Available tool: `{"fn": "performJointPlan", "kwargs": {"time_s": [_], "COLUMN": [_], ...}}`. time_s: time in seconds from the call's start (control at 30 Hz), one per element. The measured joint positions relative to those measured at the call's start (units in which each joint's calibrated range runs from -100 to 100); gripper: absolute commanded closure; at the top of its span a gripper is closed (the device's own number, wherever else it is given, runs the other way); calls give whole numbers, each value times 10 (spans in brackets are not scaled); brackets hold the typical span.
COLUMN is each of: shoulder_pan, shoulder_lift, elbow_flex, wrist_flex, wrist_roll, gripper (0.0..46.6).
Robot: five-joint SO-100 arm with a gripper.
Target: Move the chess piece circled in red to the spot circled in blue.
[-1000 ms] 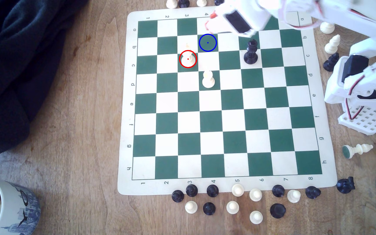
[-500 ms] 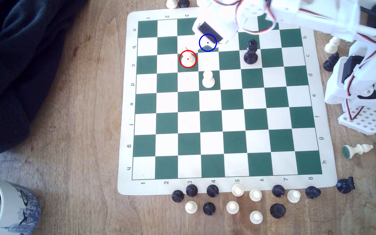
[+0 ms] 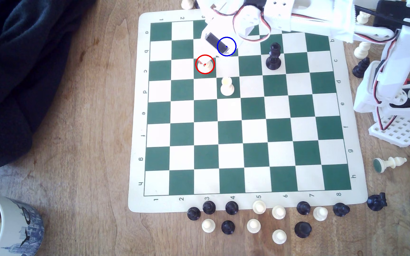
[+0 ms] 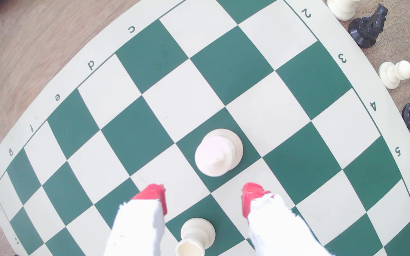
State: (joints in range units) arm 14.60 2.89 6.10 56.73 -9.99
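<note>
While the white piece (image 4: 218,152) stands upright on its red-ringed green square, unmoved over the last second, everything that changed is mine. My gripper (image 4: 202,197) has swung in from the far edge of the board (image 3: 135,123), crossed the blue-ringed square (image 4: 302,162), and now hangs over the piece in the exterior view, one red tip showing inside the red ring. My wrist view tells me more: the jaws are partly open with nothing in them, and the piece sits just beyond the red fingertips (image 4: 152,197), roughly centred on the gap but not yet between them. So I judge the approach nearly done and the grasp not begun; I need to reach slightly further and lower before closing. The white rook (image 3: 227,86) on the diagonal neighbour sits close beneath my fingers, so a careless descent could clip it. The black piece (image 3: 273,57) is well apart.
</note>
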Motion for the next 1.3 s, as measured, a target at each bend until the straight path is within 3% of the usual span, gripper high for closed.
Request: {"fn": "performJointPlan", "kwargs": {"time_s": [1.3], "shoulder_pan": [-4], "shoulder_lift": [75], "elbow_flex": [-16], "wrist_flex": [-73], "wrist_roll": [6], "gripper": [307]}}
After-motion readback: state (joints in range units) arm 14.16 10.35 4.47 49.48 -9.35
